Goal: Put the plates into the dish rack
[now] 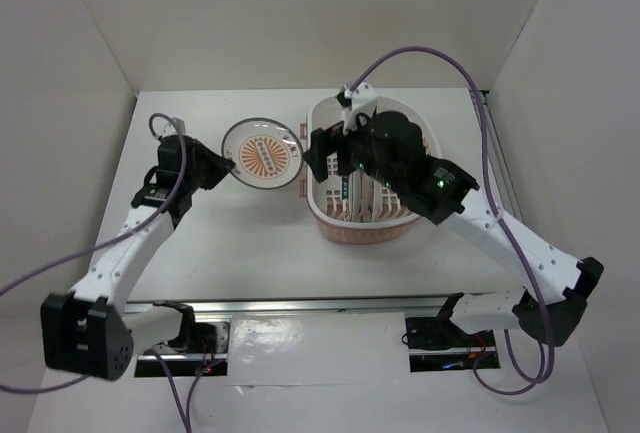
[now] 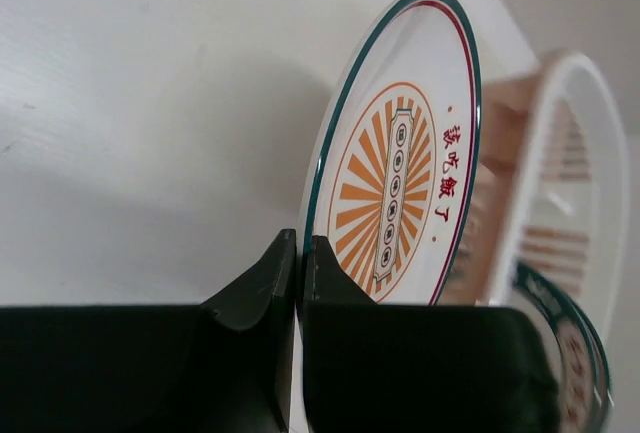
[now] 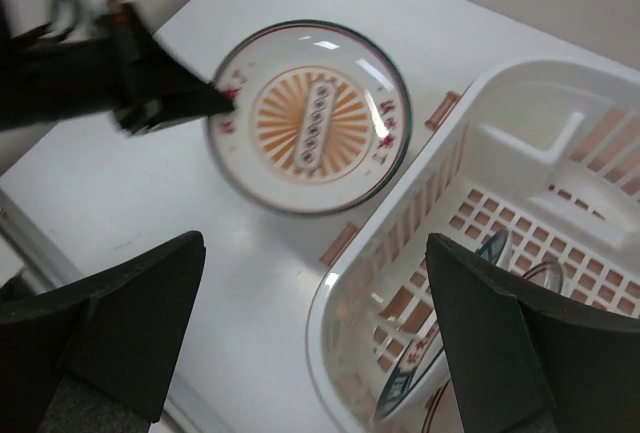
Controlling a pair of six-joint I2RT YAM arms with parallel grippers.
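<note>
My left claw (image 2: 298, 263) is clenched on the rim of a sunburst plate (image 2: 400, 153), which stands out beyond my fingertips, clear of the dish rack (image 2: 600, 103) just past it. The plate has a teal and red rim line, an orange sunburst, and red characters that look like 該吃飯了. My right claw (image 3: 315, 288) hangs released above the rack's edge, and below it two other plates (image 3: 400, 385) stand on edge in the rack

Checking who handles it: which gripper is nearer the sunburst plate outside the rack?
Left. The left gripper is shut on the rim of the sunburst plate. The right gripper hangs open over the dish rack beside it, not touching the plate.
</note>
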